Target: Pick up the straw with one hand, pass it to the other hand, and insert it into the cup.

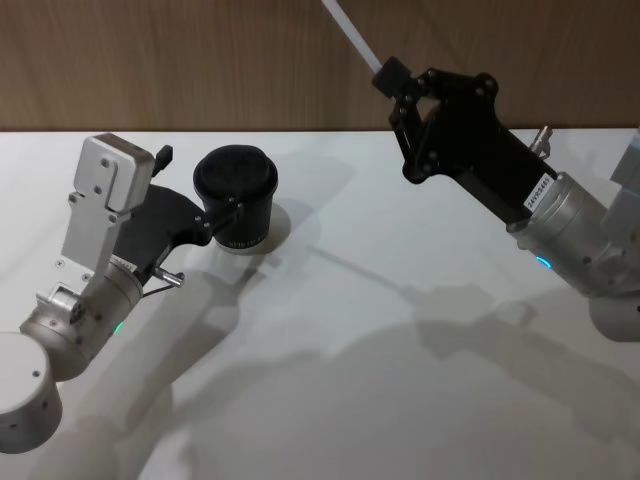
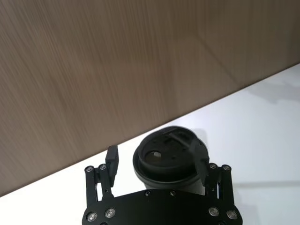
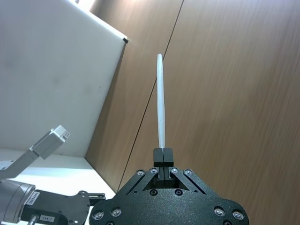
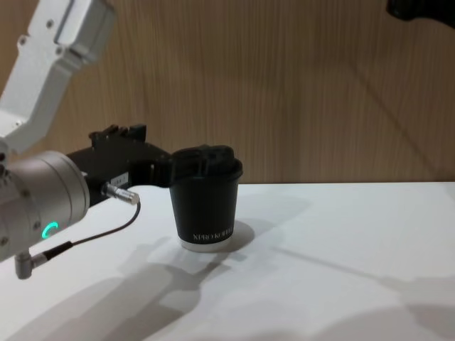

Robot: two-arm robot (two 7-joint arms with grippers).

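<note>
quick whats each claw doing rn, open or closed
Left claw: open, one finger on each side of the cup.
Right claw: closed, holding the straw.

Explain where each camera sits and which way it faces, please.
Head: up high, looking down on the table; both arms show, left gripper around the cup, right gripper pinching the straw.
Chest: lower, looking across the table at the cup's side; left arm shows.
Left wrist: behind its open fingers, facing the cup.
Right wrist: behind its shut fingers, looking along the straw toward the wooden wall.
Shared: head and chest both see the cup.
</note>
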